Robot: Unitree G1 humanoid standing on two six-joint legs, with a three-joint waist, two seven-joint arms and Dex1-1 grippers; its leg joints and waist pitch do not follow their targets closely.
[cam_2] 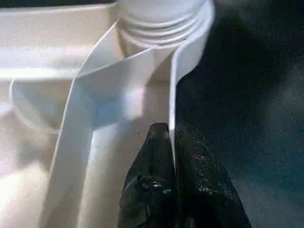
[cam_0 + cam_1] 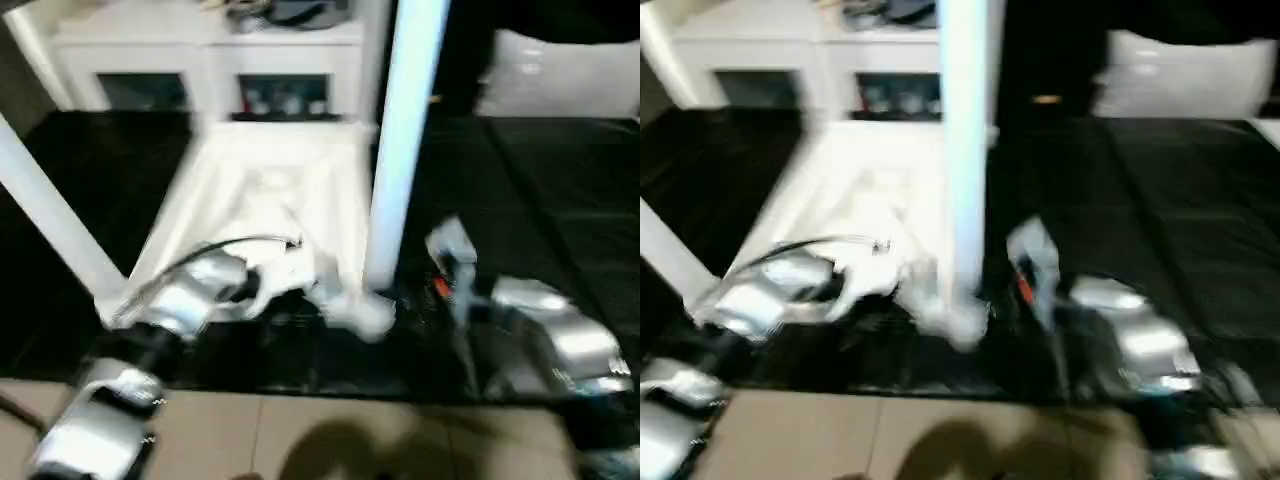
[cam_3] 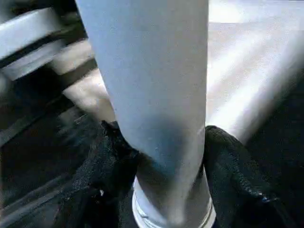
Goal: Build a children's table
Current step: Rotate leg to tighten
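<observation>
We see the children's table lying upside down on a black mat, its ribbed underside facing up, with a white shelf unit beyond it and a white cushion further off past our right arm. 2 legs already stand in the top: 1 upright leg at the near corner between our arms, and 1 slanted leg out beyond our left arm. The upright leg rises straight in front of our right gripper and blocks much of the shelf behind it. The right wrist view puts that leg squarely between the 2 black fingers, which sit close against both sides of it near its threaded base, so we take it as gripped. Our left gripper has its fingers pressed together on the thin white rim of the table top, just short of a round corner socket with threads showing. Tan floor lies nearest our body.
</observation>
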